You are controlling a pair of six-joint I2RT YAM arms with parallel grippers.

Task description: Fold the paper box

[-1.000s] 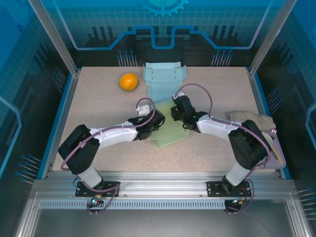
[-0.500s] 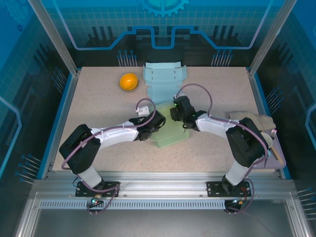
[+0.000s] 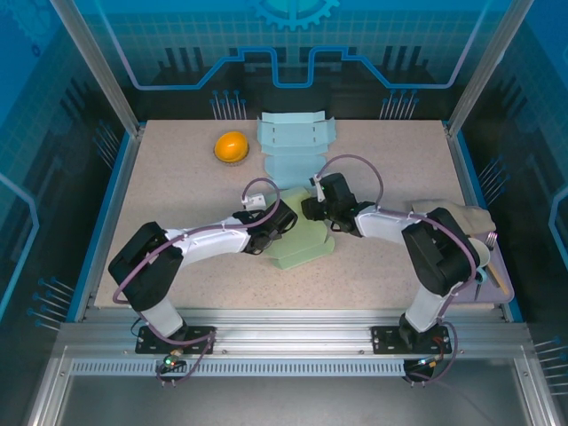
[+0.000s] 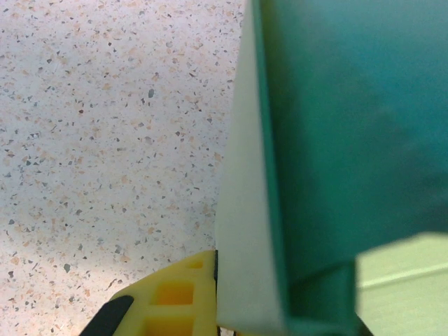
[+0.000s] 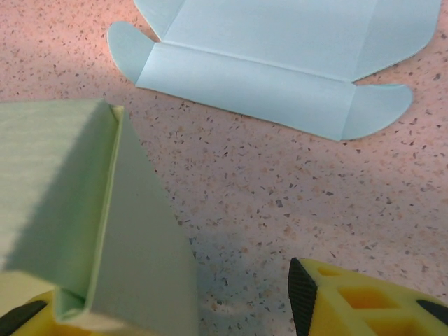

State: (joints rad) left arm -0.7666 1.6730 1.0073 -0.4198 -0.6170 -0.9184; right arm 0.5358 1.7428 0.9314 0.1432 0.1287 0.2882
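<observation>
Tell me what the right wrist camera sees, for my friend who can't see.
A half-folded pale green paper box stands at lower left, beside the right gripper, jaws open. A flat blue paper sheet lies farther off on the speckled table.

The left arm and the right arm share one build: a white shell along the forearm, set between bulky black joint housings, the largest a rounded black block at the shoulder. A thin purplish-grey cable loops out of each wrist and runs along the white link. Each arm stands on a short white post over a black base plate on a silver rail. Below it are what may be small coloured connectors, too small to tell. The left pincer and the right pincer have black bodies. Seen up close, their fingers are yellow moulded plastic with square pockets and black pads.
</observation>
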